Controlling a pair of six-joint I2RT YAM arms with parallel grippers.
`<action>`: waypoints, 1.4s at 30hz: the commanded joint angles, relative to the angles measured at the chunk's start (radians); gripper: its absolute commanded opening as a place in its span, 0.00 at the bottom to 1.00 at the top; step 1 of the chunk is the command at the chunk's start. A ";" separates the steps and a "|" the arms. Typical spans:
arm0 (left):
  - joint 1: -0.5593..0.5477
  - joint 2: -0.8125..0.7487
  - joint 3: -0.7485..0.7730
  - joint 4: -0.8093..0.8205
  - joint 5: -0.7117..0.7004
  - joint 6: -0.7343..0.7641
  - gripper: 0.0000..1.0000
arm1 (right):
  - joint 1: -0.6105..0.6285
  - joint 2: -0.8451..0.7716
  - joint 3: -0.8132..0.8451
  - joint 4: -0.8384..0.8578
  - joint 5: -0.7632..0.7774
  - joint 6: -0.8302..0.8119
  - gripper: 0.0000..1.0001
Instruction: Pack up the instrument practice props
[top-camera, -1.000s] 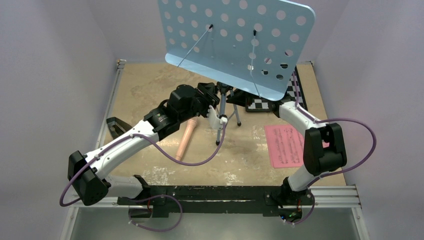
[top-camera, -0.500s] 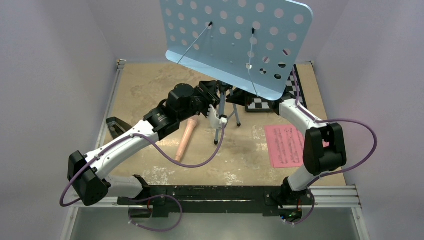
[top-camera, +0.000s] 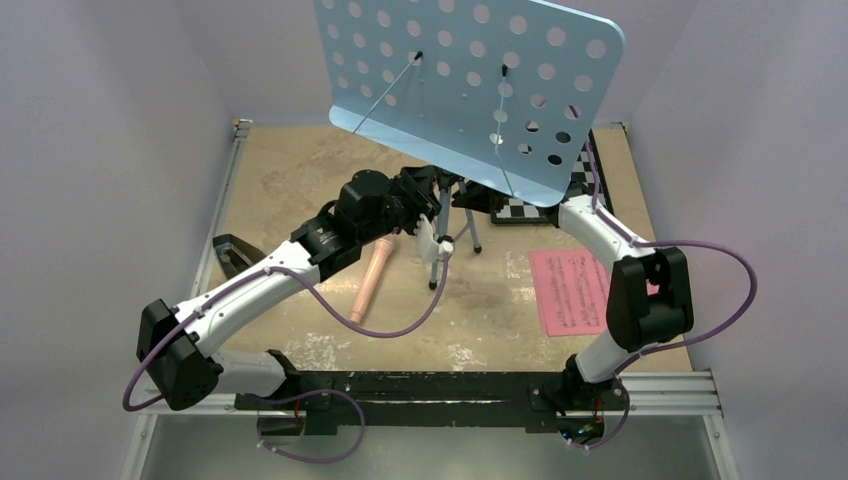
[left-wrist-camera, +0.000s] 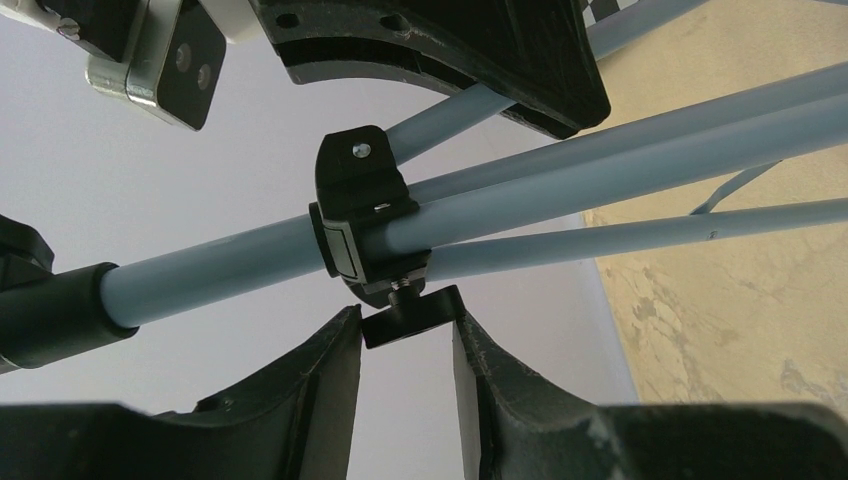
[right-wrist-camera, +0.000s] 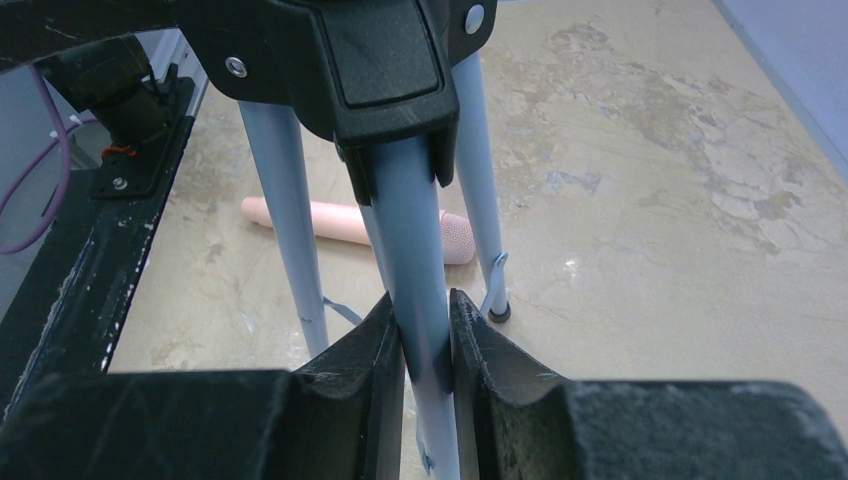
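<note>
Right pincer (right-wrist-camera: 423, 305) clamps a pale-blue tripod tube (right-wrist-camera: 410, 200) of the light-blue perforated music stand (top-camera: 470, 95), steadying it. Left pincer (left-wrist-camera: 407, 322) pinches the small black wing knob (left-wrist-camera: 418, 310), probably to loosen it.

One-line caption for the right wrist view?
Right end effector gripping a tube of the music stand, microphone lying on the table beyond.

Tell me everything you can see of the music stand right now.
The music stand has a light-blue perforated desk, metal by its look, tilted, with two thin wire page holders across it. It stands upright on a tripod of pale-blue tubes with black hubs, at the table's far middle, near the chessboard. The left gripper pinches the black clamp knob on its sliding collar; the right gripper is shut on one tube below the upper hub.
</note>
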 joint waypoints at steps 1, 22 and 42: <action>0.003 -0.006 0.015 -0.008 0.020 -0.121 0.41 | 0.010 -0.016 0.021 -0.105 0.031 -0.021 0.00; 0.031 -0.056 0.110 -0.187 0.186 -1.024 0.35 | 0.013 -0.013 0.019 -0.150 0.066 -0.049 0.00; 0.017 -0.112 -0.152 0.274 0.066 -0.198 0.60 | 0.017 -0.004 0.036 -0.185 0.074 -0.066 0.00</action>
